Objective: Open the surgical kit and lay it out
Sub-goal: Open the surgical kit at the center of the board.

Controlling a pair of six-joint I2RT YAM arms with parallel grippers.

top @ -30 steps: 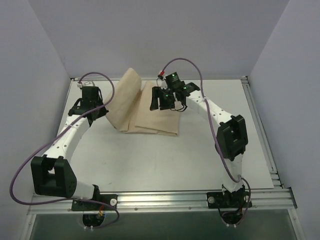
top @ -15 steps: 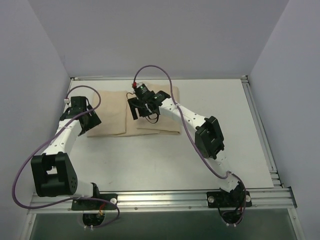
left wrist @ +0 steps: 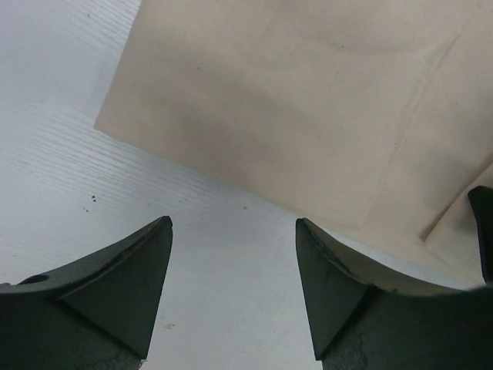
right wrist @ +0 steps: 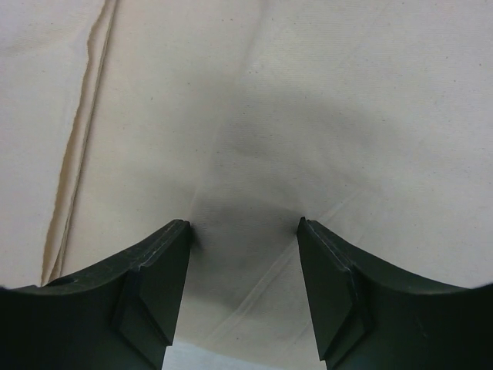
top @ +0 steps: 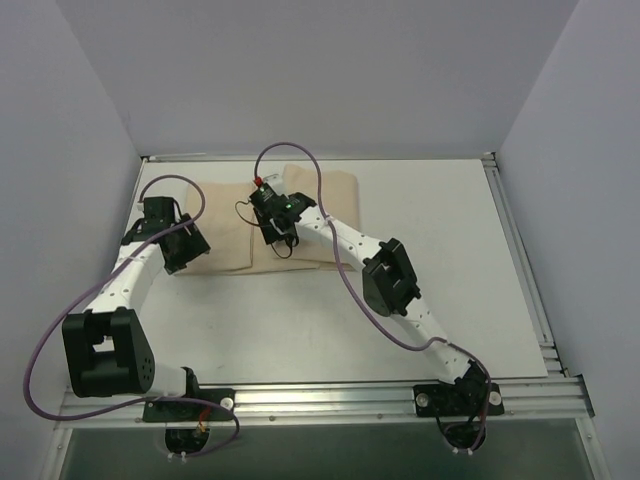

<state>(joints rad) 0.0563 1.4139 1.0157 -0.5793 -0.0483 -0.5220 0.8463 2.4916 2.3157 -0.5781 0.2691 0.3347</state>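
Cloth wrap (top: 330, 200): lies flat and folded near the far edge of the desk (top: 460, 270), left of centre, with none of its contents showing.
Right hand (right wrist: 243, 223): fingers apart and empty, tips seemingly pressing the cloth's middle, probably to pinch a fold.
Left hand (left wrist: 232, 223): fingers apart and empty, over bare desk beside the cloth's near-left corner, placed to take that edge.

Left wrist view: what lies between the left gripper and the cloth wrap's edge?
Only bare white table; the open left gripper is short of the cloth wrap, as the left wrist view shows.
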